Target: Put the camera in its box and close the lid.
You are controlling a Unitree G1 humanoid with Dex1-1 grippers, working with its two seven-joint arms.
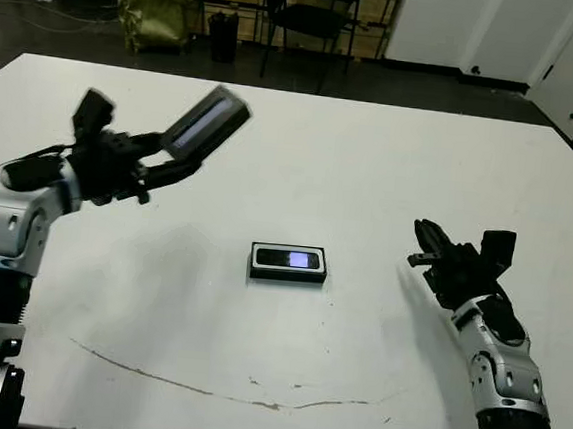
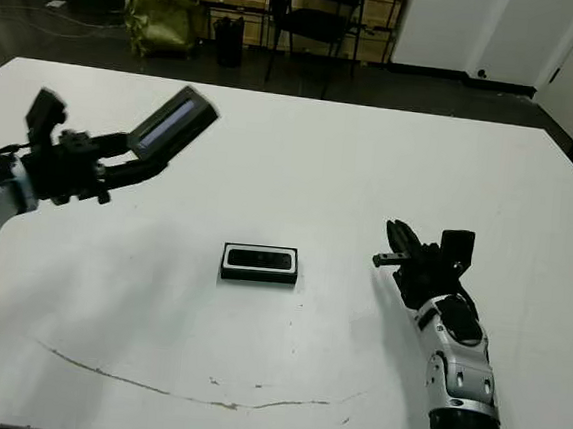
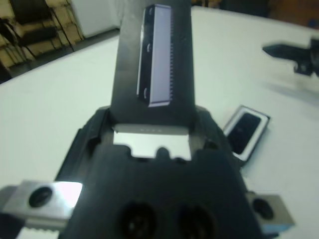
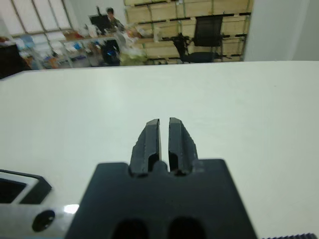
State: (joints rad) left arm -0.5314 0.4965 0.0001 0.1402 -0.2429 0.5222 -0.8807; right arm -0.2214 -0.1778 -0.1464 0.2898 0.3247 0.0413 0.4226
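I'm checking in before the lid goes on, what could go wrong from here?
The left gripper grips the lid by one end only, tilted in the air, so it could slip or swing on the way down. The box with the camera in it lies loose on the table, unheld; the right gripper is shut and apart from it, so a skewed lid might push the box instead of seating.
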